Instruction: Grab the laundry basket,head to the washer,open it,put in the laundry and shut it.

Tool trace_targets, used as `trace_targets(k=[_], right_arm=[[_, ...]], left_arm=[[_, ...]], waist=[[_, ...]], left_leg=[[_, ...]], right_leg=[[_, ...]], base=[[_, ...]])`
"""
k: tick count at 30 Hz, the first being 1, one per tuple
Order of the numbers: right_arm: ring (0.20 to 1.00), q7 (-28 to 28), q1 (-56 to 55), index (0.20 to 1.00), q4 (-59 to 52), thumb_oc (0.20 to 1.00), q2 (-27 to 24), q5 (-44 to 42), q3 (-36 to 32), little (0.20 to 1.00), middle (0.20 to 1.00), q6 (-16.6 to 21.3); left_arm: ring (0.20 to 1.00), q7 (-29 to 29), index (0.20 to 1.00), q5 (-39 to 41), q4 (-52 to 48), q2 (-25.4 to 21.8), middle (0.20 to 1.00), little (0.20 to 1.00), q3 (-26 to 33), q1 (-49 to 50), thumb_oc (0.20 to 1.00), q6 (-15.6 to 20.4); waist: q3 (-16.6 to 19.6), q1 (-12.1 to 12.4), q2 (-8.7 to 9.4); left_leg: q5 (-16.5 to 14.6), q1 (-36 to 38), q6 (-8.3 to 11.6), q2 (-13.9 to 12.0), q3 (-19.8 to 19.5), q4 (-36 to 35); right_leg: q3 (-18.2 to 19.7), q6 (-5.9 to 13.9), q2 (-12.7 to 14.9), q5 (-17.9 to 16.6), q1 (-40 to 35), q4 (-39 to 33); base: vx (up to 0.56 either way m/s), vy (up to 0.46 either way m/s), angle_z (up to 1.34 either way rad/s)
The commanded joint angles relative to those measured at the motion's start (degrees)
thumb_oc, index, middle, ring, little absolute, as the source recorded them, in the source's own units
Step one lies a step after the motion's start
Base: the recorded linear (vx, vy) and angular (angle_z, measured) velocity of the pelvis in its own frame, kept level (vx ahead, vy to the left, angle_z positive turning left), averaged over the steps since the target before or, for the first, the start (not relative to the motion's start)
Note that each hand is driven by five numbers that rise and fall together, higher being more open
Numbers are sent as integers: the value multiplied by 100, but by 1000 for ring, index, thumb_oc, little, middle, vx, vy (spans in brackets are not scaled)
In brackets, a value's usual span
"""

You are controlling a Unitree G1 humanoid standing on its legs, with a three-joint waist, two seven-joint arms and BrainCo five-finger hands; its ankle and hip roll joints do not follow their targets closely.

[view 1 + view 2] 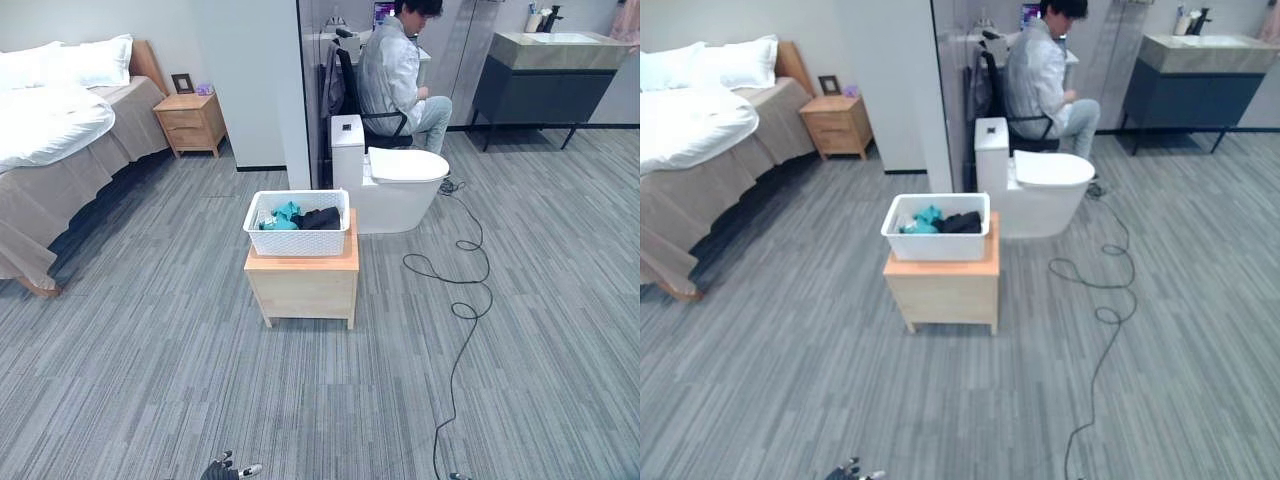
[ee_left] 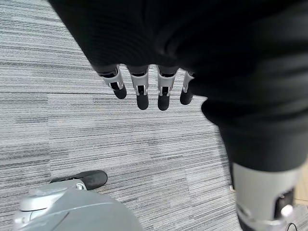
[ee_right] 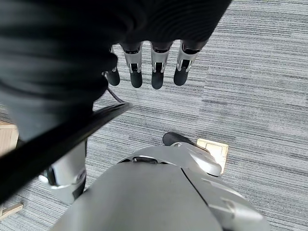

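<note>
Left hand (image 2: pixel 144 86) and right hand (image 3: pixel 149 67) hang with fingers relaxed, empty; laundry basket (image 1: pixel 297 238) on table (image 1: pixel 303 285) well ahead of both.

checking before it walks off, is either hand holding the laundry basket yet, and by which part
Nothing is held. The left hand and right hand hang open over the floor, while the laundry basket sits untouched on the wooden stand.

A: What room is shown?
B: Grey striped carpet floor (image 1: pixel 150 380); bed (image 1: pixel 50 140) with white bedding at left, wooden nightstand (image 1: pixel 190 122) beside it.

A: And beyond?
B: White partition wall (image 1: pixel 255 80), white toilet (image 1: pixel 400 185), dark vanity (image 1: pixel 545 90) with sink; a seated person (image 1: pixel 395 70).
</note>
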State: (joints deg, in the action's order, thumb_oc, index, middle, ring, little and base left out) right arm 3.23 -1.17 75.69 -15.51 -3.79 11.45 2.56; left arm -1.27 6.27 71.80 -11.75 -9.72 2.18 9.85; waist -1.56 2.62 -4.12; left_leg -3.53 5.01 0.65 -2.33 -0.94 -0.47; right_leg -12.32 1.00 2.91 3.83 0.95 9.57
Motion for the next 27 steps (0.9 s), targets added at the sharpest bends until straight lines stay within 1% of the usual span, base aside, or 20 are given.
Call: trace_targets(k=[1, 6, 27], right_arm=[[1000, 54, 39, 1000, 385, 1000, 224, -130, 136, 1000, 1000, 44], [1000, 66, 39, 1000, 367, 1000, 244, -132, 162, 1000, 1000, 44], [1000, 35, 24, 1000, 349, 1000, 233, -84, 166, 1000, 1000, 53]], left_arm=[[1000, 64, 1000, -22, 53, -224, 1000, 1000, 198, -269, 1000, 227], [1000, 99, 1000, -31, 149, -217, 1000, 1000, 266, -270, 1000, 198], [1000, 66, 1000, -112, 222, -183, 1000, 1000, 206, -267, 1000, 200]], waist=[[57, 135, 454], [58, 128, 464], [67, 104, 459]], left_leg=[[168, 48, 170, -130, 5, -453], [165, 59, 171, -131, 17, -453], [165, 67, 180, -148, 24, -453]], right_leg=[[71, 547, 618, -499, -770, -1457], [78, 543, 612, -499, -779, -1457], [94, 533, 594, -484, -776, -1457]], base=[[0, 0, 0], [0, 0, 0], [0, 0, 0]])
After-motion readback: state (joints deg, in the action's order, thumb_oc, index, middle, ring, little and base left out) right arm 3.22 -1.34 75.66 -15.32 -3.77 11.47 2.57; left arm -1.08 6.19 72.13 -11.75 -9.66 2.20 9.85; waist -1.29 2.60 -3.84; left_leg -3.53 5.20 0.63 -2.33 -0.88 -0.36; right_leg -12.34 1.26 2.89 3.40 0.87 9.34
